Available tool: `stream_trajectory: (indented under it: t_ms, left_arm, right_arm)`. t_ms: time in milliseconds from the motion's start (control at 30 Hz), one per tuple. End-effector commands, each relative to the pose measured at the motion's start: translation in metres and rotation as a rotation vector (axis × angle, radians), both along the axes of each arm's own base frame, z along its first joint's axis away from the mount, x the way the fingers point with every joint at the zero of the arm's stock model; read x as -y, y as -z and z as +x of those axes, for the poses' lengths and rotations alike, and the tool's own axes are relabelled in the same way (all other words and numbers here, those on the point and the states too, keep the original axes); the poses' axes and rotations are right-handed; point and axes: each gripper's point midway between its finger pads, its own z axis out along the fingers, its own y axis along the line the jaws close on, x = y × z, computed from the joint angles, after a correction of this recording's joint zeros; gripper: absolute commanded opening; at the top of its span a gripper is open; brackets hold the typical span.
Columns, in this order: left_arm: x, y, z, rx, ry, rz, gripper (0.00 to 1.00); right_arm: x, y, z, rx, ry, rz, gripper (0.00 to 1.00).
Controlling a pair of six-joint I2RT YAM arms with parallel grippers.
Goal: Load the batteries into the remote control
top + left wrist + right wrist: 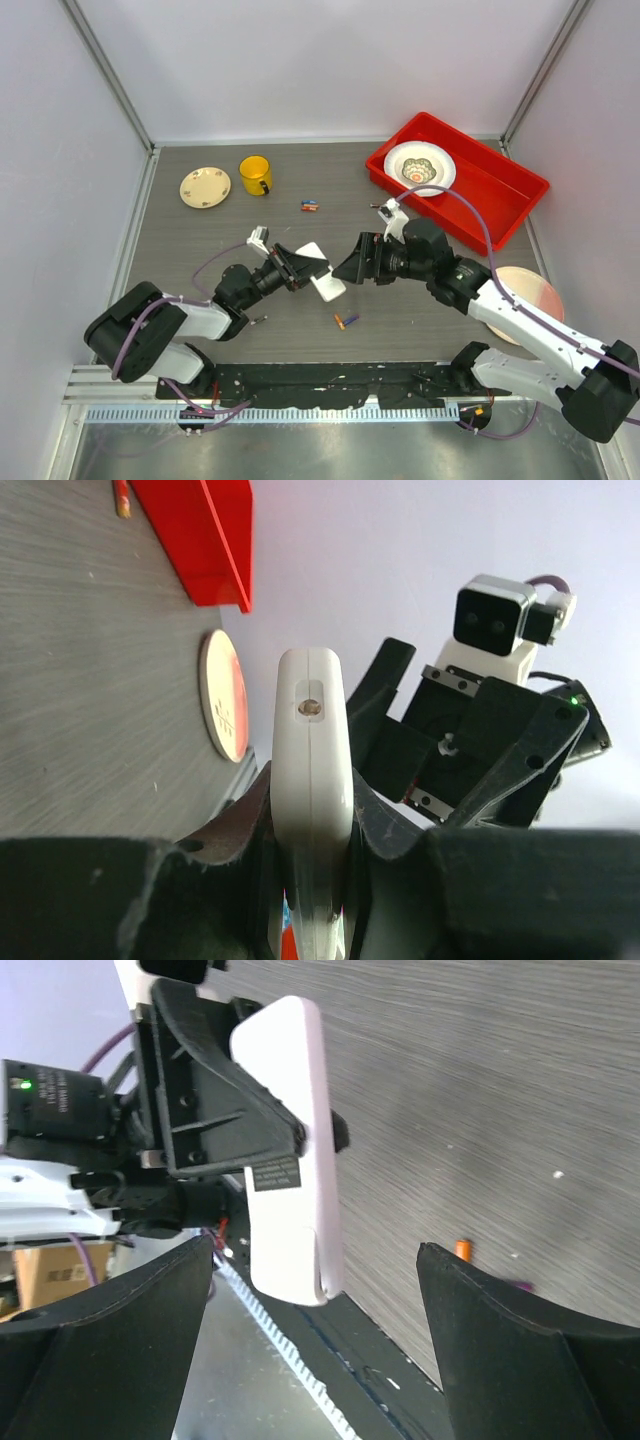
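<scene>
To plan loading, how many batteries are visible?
About 7: three batteries right of the mug, a pair on the near side of the remote control, one by the left arm and one by the red tray; others may be hidden.

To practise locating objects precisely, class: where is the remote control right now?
The remote control is at the centre of the top view, clamped in the left arm's jaws, with the right arm's open jaws just right of it.

We see the remote control (312,730) edge-on, white, clamped between the left gripper (312,815) jaws. The right gripper (462,735) faces us just beyond it, jaws spread and holding nothing. A round pinkish plate (222,695) lies on the grey bench (90,700), with the red tray (205,535) further out.
</scene>
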Motion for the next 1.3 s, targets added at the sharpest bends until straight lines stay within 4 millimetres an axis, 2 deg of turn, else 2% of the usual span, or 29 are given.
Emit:
stream_trajectory:
  t_ms: [0, 33, 267, 567, 767, 1267]
  left_arm:
    - [0.003, -0.072, -0.021, 0.212, 0.134, -0.191, 0.00]
    - [0.003, -0.072, -0.021, 0.214, 0.140, -0.188, 0.00]
    - [0.008, -0.076, -0.021, 0.221, 0.167, -0.193, 0.00]
    - [0.012, -0.081, -0.017, 0.233, 0.173, -0.201, 0.00]
    - [0.013, -0.081, -0.017, 0.234, 0.176, -0.199, 0.00]
    - [0.013, -0.083, -0.018, 0.245, 0.179, -0.199, 0.00]
  right_arm:
    - [-0.020, -0.047, -0.002, 0.090, -0.067, 0.253, 0.88]
    - [-0.021, -0.055, -0.002, 0.107, -0.075, 0.295, 0.88]
    - [-0.021, -0.043, -0.011, 0.080, -0.137, 0.324, 0.86]
    - [-0.018, -0.023, -0.023, 0.037, -0.189, 0.275, 0.82]
    - [-0.016, -0.014, -0.031, -0.001, -0.210, 0.268, 0.77]
    - [-0.022, -0.007, -0.037, -0.052, -0.238, 0.311, 0.62]
